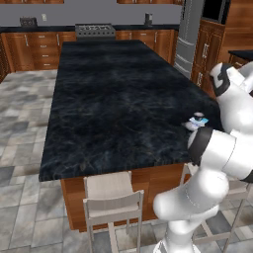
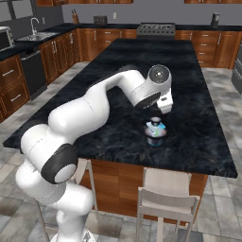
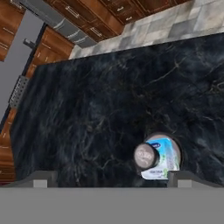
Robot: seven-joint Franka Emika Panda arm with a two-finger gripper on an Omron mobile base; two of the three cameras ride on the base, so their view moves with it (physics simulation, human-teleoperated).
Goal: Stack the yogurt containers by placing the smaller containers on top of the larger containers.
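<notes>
Open-jawed gripper (image 3: 109, 178) above the dark island counter (image 3: 96, 109) — holding nothing, blue-topped tub (image 3: 164, 159) below, small round pinkish-topped container (image 3: 145, 155) on it

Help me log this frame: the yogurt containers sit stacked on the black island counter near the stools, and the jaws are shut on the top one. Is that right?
One thing is wrong: the jaws are not shut on anything. The hand view shows them standing wide apart above the yogurt containers, the gripper open and holding nothing. The rest stands: the containers sit stacked on the black island counter near the stools.
</notes>
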